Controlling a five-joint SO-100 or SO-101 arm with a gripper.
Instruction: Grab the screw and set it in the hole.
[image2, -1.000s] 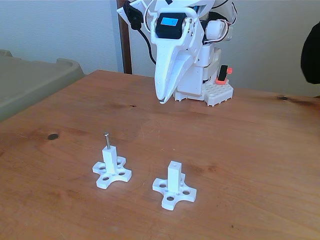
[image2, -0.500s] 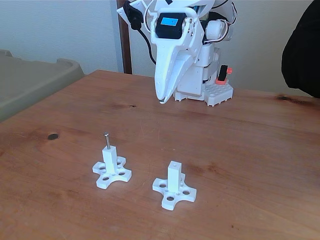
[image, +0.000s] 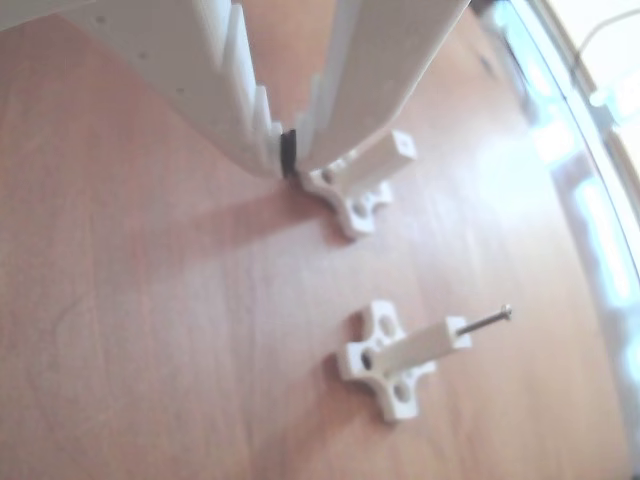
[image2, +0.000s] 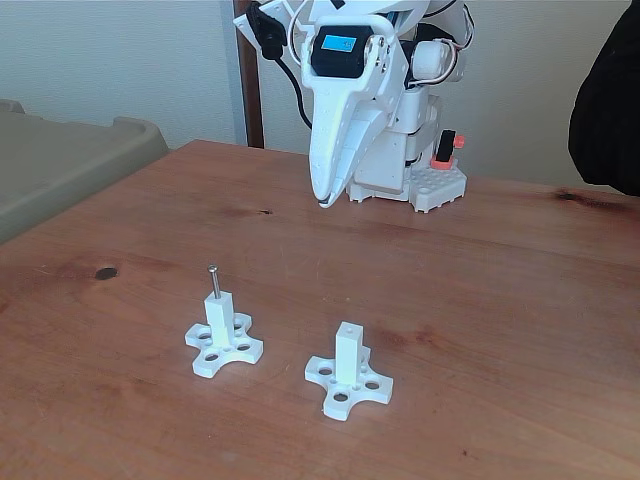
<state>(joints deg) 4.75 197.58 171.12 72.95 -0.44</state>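
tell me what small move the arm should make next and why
Probably open the gripper and bring it forward and down toward the screw. The fingers look shut and empty, hanging near the arm's base, well behind both fixtures. The screw stands upright in the left post in the fixed view, while the hole atop the right post is empty.

No text, label or number can be read; the small blue lit display (image2: 338, 44) on the arm's upper housing (fixed view) shows pale marks, too small and blurred to make out
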